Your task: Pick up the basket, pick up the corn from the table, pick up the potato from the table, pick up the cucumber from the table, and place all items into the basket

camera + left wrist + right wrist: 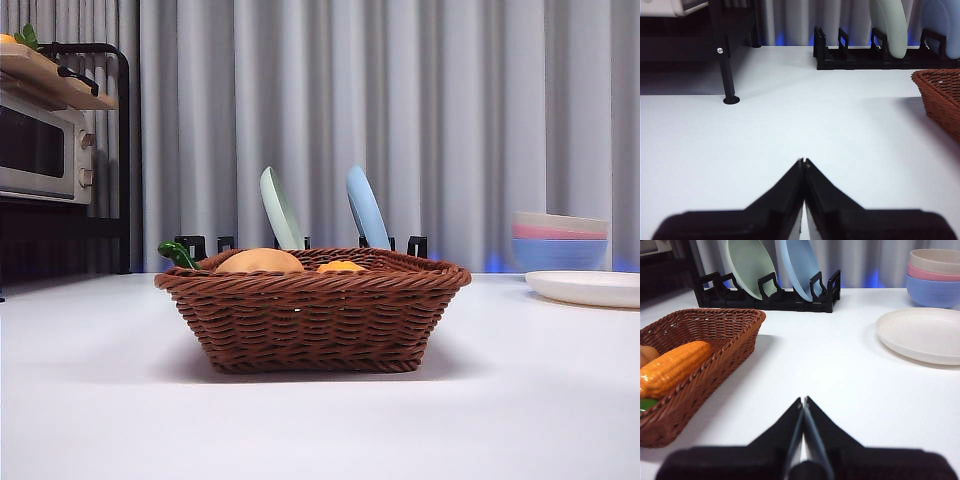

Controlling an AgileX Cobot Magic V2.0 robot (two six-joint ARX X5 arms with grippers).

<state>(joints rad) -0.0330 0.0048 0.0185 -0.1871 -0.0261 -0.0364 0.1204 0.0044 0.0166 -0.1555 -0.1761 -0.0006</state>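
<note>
On the table point(90, 400), mid-scene in the front view, the basket point(315, 325) sits flat and upright with all three items inside it. Potato point(259, 261) shows as a tan dome above the rim on the basket's left side in that view; corn point(341, 266) is only an orange sliver just over the rim near the middle; cucumber point(177, 254) pokes its dark green curved end out over the left corner of the rim. Right wrist view looks into the basket: corn lies lengthwise along the inner wall, touching the weave, with a bit of potato at the frame edge beside it and a strip of green under the corn's near end. Left gripper point(803, 161) has its jaws pressed together tip to tip, nothing between them, over bare table with the basket's corner off to one side, well apart. Right gripper point(803, 400) is likewise closed tip to tip on nothing, over bare table beside the basket, not touching it. Neither arm appears in the front view. Behind the basket: black dish rack point(772, 295) holding a pale green plate point(280, 208) and a light blue plate point(366, 207). Off to the side, a white plate point(920, 334) lies flat near stacked bowls point(933, 277), and a toaster oven point(40, 150) sits on a black shelf frame.
</note>
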